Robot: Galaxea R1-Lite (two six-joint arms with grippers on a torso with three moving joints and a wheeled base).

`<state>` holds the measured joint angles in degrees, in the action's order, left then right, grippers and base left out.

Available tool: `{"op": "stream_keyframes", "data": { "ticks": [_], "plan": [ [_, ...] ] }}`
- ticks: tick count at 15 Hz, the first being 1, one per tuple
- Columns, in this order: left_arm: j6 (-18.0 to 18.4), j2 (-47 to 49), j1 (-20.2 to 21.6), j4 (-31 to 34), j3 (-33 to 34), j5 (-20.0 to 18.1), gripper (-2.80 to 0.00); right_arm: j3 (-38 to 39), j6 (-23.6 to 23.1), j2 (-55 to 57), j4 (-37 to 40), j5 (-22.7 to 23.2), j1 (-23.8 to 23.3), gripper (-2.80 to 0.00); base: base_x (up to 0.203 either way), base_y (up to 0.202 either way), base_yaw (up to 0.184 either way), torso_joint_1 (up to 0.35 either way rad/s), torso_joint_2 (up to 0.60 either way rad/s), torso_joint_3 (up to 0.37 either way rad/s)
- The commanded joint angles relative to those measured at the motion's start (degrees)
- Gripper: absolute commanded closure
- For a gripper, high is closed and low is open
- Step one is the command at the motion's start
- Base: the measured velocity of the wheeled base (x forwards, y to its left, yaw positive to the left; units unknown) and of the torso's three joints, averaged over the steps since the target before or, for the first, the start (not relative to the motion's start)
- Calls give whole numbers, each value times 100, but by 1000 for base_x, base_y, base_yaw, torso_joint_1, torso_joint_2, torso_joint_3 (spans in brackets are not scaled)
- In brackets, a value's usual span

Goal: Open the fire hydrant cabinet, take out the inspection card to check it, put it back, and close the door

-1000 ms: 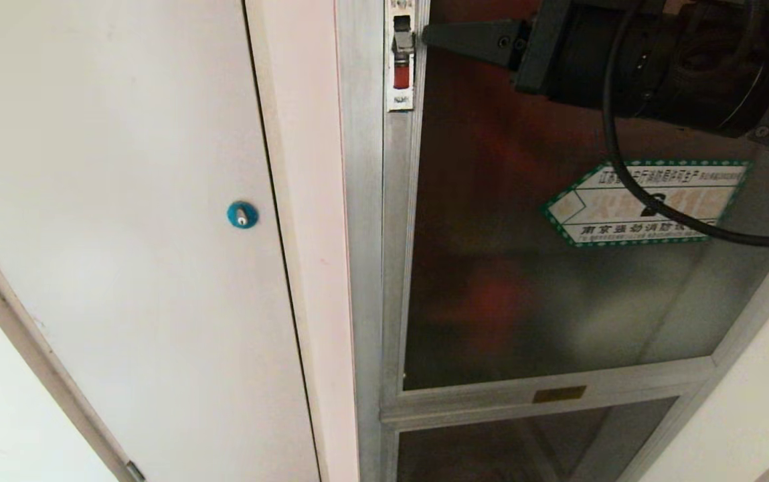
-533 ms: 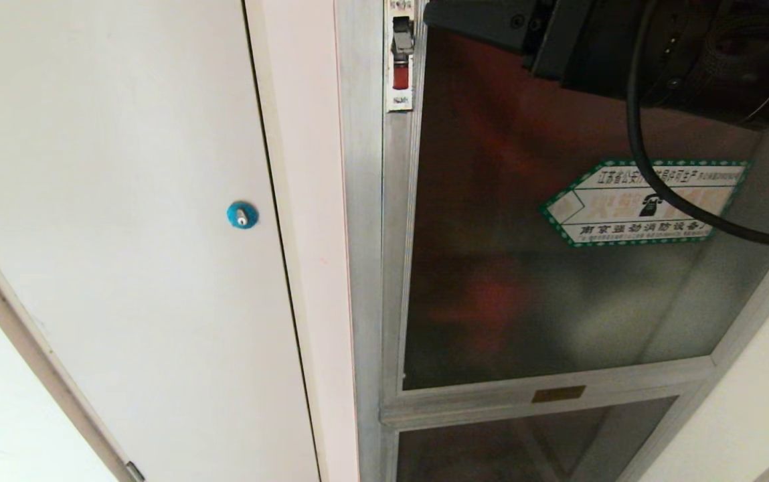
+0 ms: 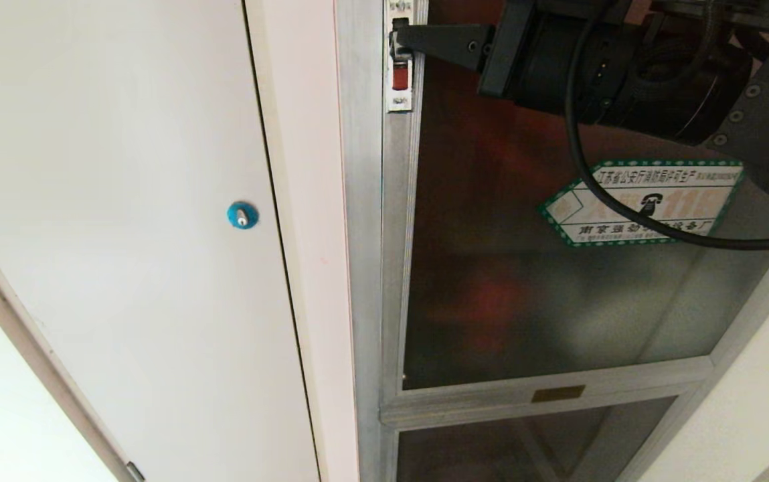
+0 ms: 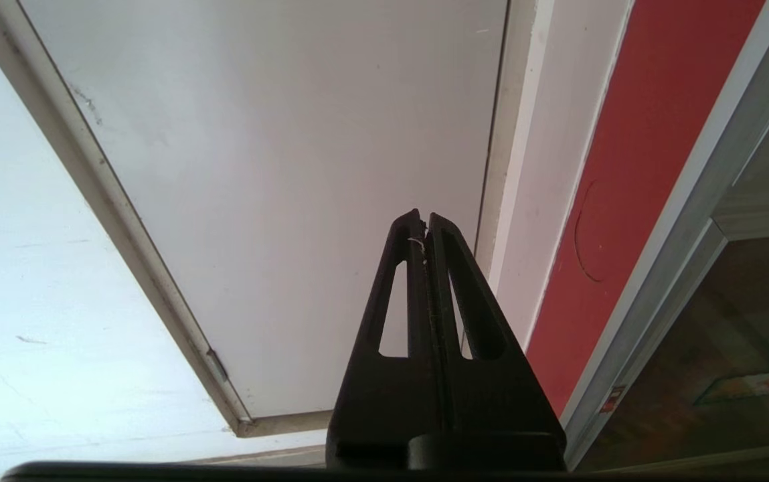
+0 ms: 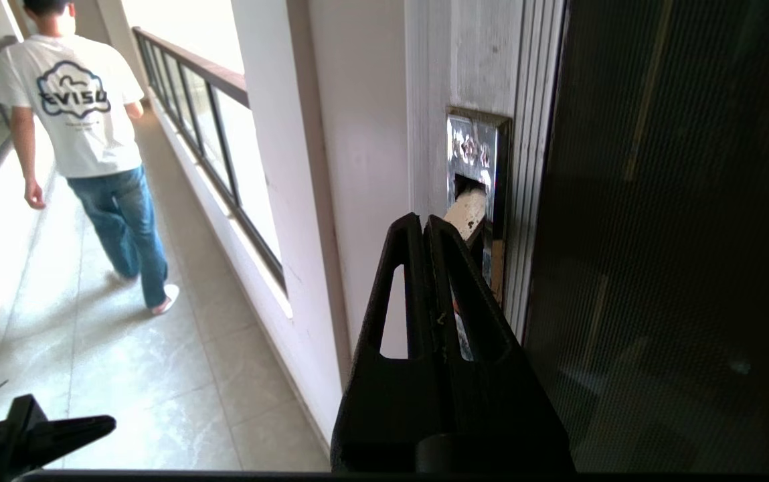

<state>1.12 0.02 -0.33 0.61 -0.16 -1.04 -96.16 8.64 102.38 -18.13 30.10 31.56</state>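
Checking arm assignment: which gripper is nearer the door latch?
Right. The right gripper, shut, has its tips at the latch on the door. The left gripper is parked lower, facing the white door.

Tiled corridor floor (image 5: 123,375); railing (image 5: 183,67); white door (image 3: 123,201) in wall.

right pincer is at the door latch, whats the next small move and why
Probably press the latch lever with the shut right pincer to release it: its tips sit at the lever, and the door looks flush in its frame, so nothing can swing open yet.
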Motion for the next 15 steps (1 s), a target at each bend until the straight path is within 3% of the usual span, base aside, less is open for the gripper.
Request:
{"op": "stream_keyframes", "data": {
  "ticks": [1, 12, 15],
  "plan": [
    [2, 6, -2, 1, 7, -1, 0, 42, 6, 80, 11, -4, -10, 0, 0, 0, 0, 0, 0, 0],
    [2, 5, -2, 1, 7, -1, 0, 291, 59, 98, -402, -285, -80, 0, 0, 0, 0, 0, 0, 0],
    [1, 6, 7, 1, 7, -1, 0, 255, 274, 90, -419, -336, -131, 0, 0, 0, 0, 0, 0, 0]
  ]
}}
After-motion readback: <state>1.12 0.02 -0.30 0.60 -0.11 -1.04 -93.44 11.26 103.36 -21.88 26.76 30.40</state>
